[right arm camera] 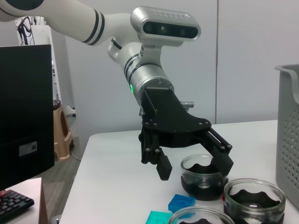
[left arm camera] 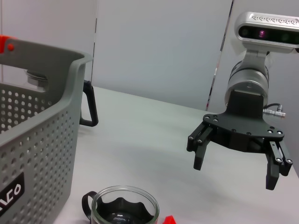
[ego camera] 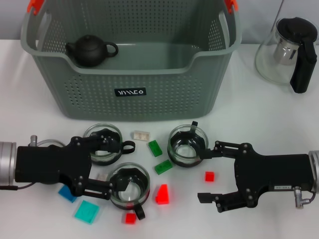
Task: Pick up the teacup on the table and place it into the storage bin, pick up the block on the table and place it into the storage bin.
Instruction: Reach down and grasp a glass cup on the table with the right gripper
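Head view, left tool (ego camera: 107,167) open, 4 teacups (ego camera: 187,145)

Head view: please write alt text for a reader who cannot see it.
Two open black hands, left hand and right hand, flank four glass teacups and scattered coloured blocks on a white table, before a grey-green storage bin holding a dark teapot.

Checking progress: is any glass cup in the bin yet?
No. The bin holds only a dark teapot; four glass cups stand on the table.
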Available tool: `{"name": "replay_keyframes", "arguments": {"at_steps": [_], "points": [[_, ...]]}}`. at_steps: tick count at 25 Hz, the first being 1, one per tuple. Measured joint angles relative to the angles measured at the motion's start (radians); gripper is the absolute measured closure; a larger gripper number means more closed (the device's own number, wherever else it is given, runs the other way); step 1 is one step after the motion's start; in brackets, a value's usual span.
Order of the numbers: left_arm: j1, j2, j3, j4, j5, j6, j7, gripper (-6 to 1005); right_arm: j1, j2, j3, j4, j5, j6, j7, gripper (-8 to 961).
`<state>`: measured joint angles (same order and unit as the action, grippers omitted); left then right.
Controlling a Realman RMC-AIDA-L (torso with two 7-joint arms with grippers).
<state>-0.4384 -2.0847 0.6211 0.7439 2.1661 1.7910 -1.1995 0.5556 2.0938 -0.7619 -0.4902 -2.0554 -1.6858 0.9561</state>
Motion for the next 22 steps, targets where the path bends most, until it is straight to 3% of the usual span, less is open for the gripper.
{"name": "replay_keyframes", "arguments": {"at_steps": [9, 16, 22], "points": [[0.003, -0.001, -0.002, 0.002, -0.004, 0.003, -0.005, 79, 0.0, -0.001, 0.001, 0.0, 0.0, -0.001, 0.005, 12], [0.006, -0.002, -0.002, 0.001, -0.009, 0.004, -0.008, 79, 0.009, -0.002, 0.038, -0.008, 0.002, -0.001, 0.178, 12], [0.006, -0.003, -0.022, 0.001, -0.012, 0.004, -0.016, 79, 0.001, 0.001, 0.002, -0.138, -0.021, -0.052, 0.308, 12]]}}
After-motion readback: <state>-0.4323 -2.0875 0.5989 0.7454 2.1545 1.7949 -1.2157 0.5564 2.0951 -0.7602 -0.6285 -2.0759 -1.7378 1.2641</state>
